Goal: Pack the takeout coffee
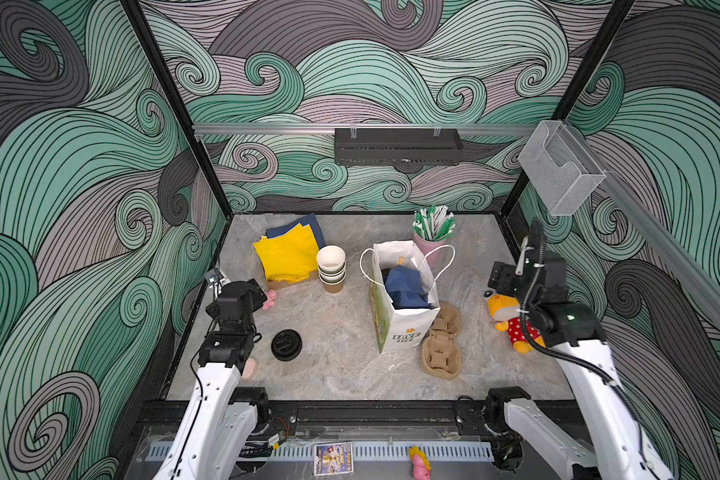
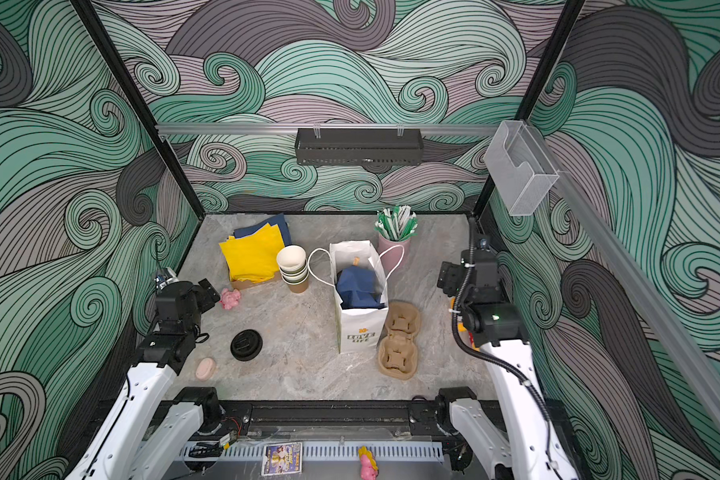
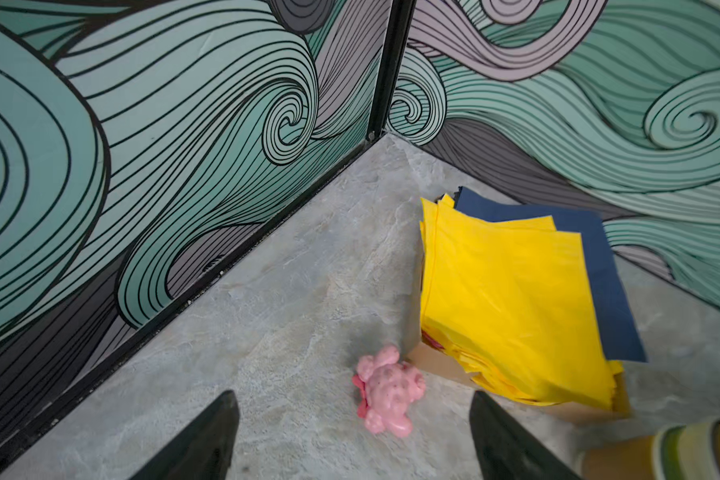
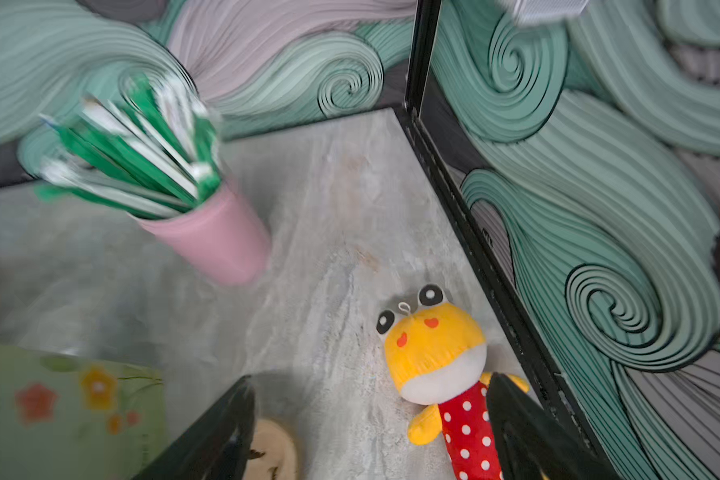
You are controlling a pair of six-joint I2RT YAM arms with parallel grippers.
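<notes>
L gripper (image 3: 353, 394) fingers closest to lens, spread wide, empty; R gripper (image 4: 371, 377) same, near yellow frog plush (image 4: 433, 353) w/ red dotted body. White paper bag (image 1: 404, 328) reads "LOVE LIFE" in both top views; R wrist view shows only its green flowered side. 2 lidded olive-green coffee cups: can't tell where, navy napkin (image 1: 406, 286) covers bag's inside.

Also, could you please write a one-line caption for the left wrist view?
Open left gripper near a small pink toy, beside a stack of yellow and navy napkins.
</notes>
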